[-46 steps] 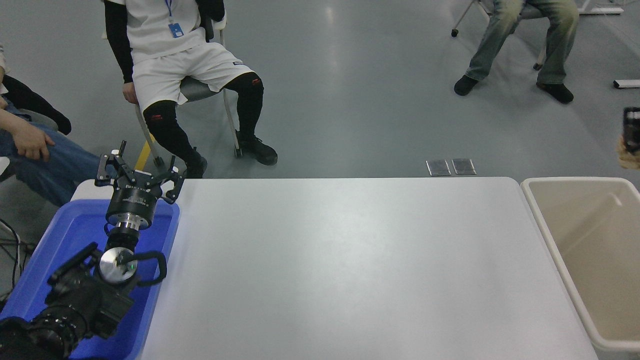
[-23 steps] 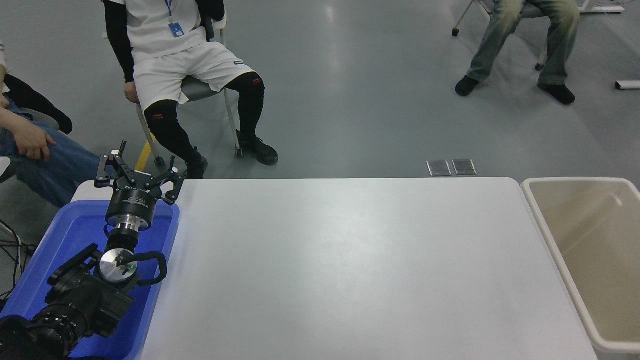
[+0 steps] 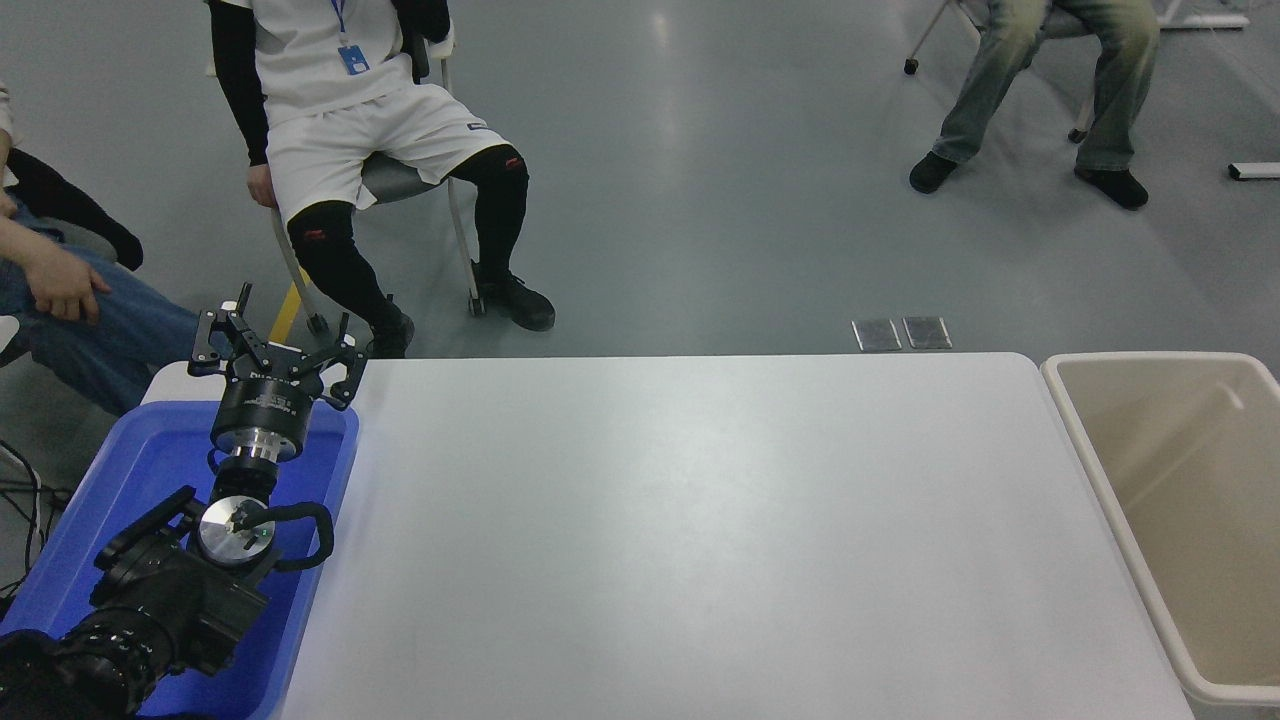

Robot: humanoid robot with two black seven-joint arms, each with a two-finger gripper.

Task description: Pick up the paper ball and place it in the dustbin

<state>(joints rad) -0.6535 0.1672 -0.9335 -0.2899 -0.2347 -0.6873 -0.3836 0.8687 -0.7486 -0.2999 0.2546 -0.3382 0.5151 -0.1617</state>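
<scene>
The paper ball is out of view. The beige dustbin [image 3: 1150, 357] stands against the table's right end, cut off by the picture's right edge, and its visible inside shows only bare walls. My left gripper [image 3: 280, 342] hangs open above the far end of the blue tub at the lower left, with nothing between its fingers. My right arm and its gripper do not show anywhere in the head view.
A blue plastic tub [image 3: 130, 480] sits at the left end of the white table [image 3: 700, 520], under my left arm. Three people sit beyond the far edge: one at the far left [image 3: 60, 290], one at the upper left [image 3: 340, 120], one at the upper right [image 3: 1040, 90].
One second ago my right gripper showed at the right edge above the dustbin, holding the tan paper ball. Both left the picture half a second ago and stay out of view. The left arm is still.
</scene>
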